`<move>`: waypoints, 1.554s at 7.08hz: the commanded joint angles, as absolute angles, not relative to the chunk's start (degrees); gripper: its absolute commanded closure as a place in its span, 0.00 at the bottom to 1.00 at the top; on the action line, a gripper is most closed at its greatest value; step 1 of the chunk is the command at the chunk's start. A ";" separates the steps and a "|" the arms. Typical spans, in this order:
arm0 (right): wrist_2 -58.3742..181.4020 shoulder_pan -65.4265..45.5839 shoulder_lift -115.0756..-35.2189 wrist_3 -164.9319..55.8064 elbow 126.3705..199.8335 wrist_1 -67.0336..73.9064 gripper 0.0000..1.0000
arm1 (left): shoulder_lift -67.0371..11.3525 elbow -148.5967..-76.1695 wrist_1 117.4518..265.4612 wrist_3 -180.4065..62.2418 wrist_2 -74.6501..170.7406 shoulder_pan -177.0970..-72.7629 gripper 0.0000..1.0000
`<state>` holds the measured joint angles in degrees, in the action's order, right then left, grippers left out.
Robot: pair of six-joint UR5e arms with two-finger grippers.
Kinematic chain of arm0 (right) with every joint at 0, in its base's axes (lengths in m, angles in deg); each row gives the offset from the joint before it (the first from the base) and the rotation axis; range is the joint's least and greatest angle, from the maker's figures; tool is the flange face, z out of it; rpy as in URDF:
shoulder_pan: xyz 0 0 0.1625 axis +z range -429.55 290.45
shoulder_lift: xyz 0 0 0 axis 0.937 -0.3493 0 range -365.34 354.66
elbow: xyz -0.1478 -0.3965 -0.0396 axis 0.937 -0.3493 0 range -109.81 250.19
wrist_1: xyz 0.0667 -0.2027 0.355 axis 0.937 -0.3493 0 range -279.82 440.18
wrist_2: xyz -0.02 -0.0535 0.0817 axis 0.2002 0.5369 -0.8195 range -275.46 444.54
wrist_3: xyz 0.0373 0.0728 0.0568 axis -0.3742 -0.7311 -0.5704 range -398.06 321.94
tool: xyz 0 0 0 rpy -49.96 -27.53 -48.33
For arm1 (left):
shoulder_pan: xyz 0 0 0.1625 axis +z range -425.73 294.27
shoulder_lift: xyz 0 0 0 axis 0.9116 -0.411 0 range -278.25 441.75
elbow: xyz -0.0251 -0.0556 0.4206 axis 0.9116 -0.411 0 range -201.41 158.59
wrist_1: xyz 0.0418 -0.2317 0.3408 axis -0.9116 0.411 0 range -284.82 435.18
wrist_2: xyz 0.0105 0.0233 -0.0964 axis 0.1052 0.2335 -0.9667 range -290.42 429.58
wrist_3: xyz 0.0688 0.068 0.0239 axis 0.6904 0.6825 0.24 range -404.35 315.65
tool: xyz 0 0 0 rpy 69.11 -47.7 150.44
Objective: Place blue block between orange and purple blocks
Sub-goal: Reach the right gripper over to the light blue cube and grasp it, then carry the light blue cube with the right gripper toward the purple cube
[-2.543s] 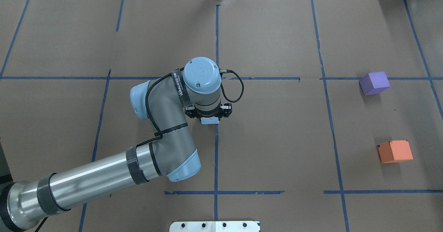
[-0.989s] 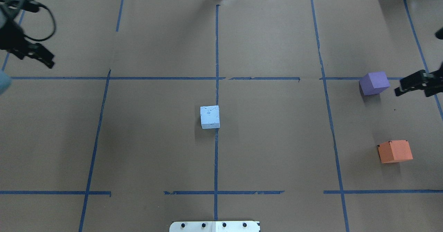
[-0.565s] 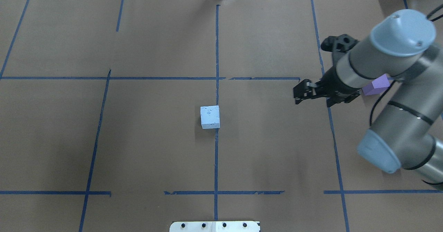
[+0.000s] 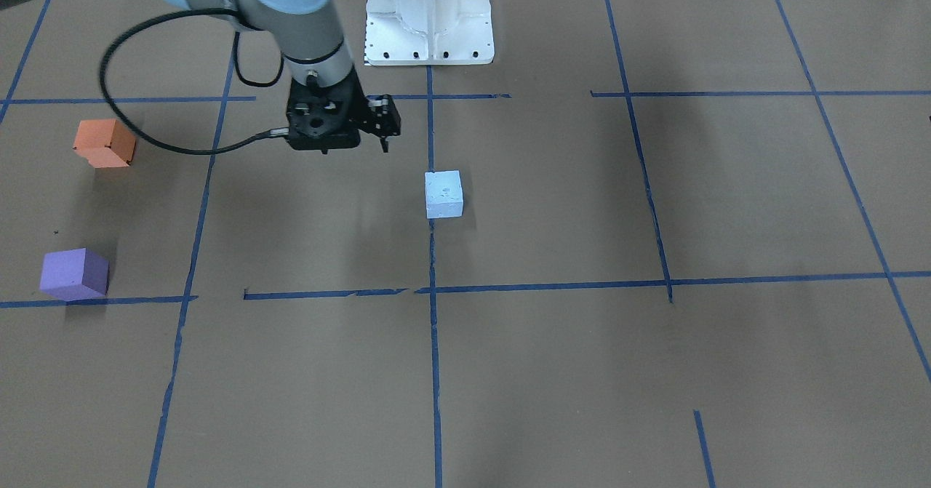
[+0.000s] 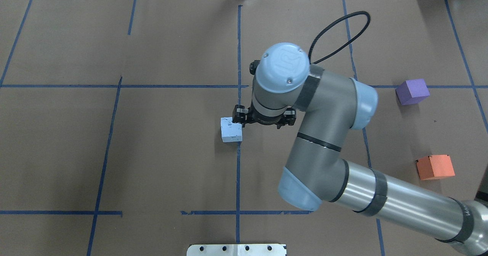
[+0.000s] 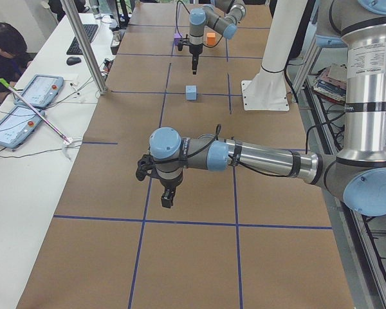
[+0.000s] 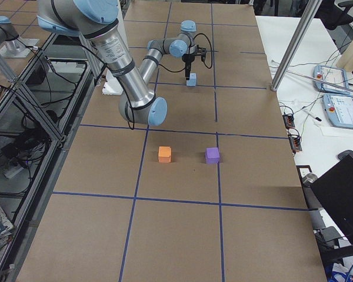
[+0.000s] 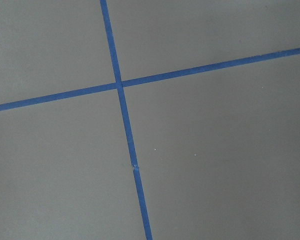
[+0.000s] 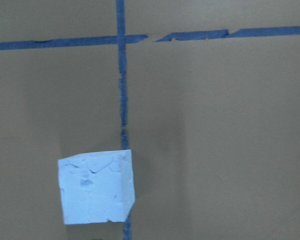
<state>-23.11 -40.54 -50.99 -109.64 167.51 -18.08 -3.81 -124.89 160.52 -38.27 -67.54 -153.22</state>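
The right jaws are held wide above the bench (image 5: 171, 153). The blue block (image 5: 231, 130) is seen below, just left of them, untouched. The orange block (image 5: 435, 167) and purple block (image 5: 412, 92) are seen well to their right. The left jaws are wide open too.

We had the overhead camera behind the robot, high up, looking forward and down on the whole table (image 5: 171, 38). Across from it, the front-facing one faced the robot's base (image 4: 429, 15) and looked steeply down, so the sides were mirrored. Two more sat at the table's ends, far off, each looking along its length. The wrist cameras pointed down, close to the paper: the left saw only crossing tape lines (image 8: 121, 95), the right the blue block (image 9: 96, 186). We found that block in every view but the left wrist's.
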 commanded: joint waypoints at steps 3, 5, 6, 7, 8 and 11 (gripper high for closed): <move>-19.88 -42.92 -41.99 -111.20 149.14 -8.41 0.00 | -3.77 -124.95 160.52 -38.29 -67.62 -153.27 0.00; -19.79 -43.62 -43.30 -107.61 148.07 -8.58 0.00 | -3.77 -124.77 160.52 -38.20 -67.71 -153.27 0.00; -19.62 -44.06 -43.74 -107.32 147.11 -8.41 0.00 | -3.77 -124.51 160.52 -38.20 -67.71 -153.27 0.00; -19.53 -44.41 -43.31 -107.32 145.79 -8.32 0.00 | -3.77 -124.51 160.52 -38.20 -67.71 -153.27 0.00; -19.70 -44.42 -42.70 -107.32 145.78 -8.41 0.21 | -3.77 -124.51 160.52 -38.20 -67.71 -153.27 0.00; -19.62 -42.58 -43.21 -107.32 148.14 -8.41 0.98 | -3.77 -124.86 160.52 -38.20 -67.71 -153.27 0.00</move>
<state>-19.75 -43.58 -42.76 -107.38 147.02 -8.35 -3.77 -124.67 160.52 -38.20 -67.71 -153.27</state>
